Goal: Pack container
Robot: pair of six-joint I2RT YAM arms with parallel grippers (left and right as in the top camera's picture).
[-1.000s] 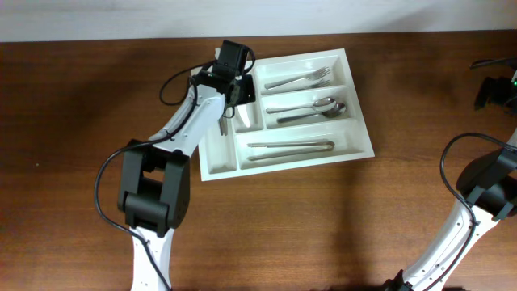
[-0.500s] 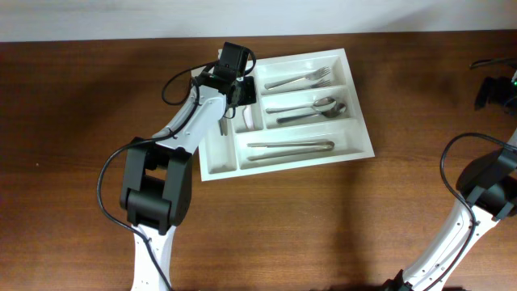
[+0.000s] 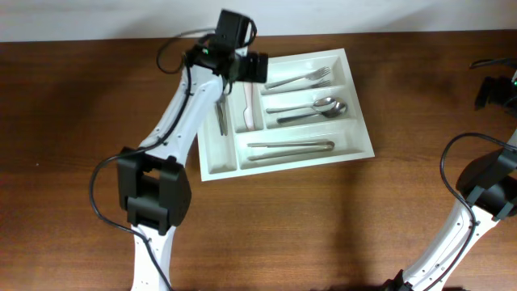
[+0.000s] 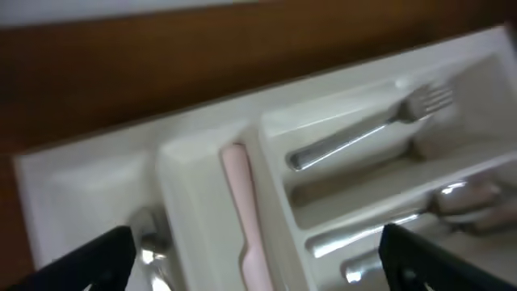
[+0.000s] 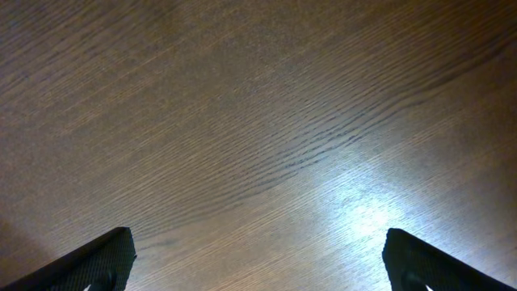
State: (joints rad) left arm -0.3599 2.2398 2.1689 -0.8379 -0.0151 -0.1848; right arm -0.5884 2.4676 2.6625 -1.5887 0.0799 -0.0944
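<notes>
Release is what has just changed. A second ago the left hand (image 4: pixel 258 257) was low inside the container (image 3: pixel 216 158), with its fingers nearly together over the second narrow compartment. Now it has lifted toward the far rim and its fingers stand wide apart, with nothing between them. The pale pink utensil (image 4: pixel 242 210) lies alone in that compartment. It is directly below the hand, between the two fingertips in the wrist view, and it touches neither.

I judge that this piece is now packed and that the hand is free. No loose cutlery shows on the desk (image 3: pixel 81 121) in the overhead view, so the packing seems almost finished.

To the left of the hand, a metal piece (image 3: pixel 220 113) lies in the outer narrow compartment. To its right is the fork (image 4: pixel 363 133) in the far long compartment. In front of it are the spoons (image 3: pixel 313 108) in the middle one, and nearest is a long metal item (image 3: pixel 289 147) that I cannot identify.

Well apart from the container, at the right side, the right hand (image 5: pixel 258 267) hangs fully open over bare desk wood, empty.
</notes>
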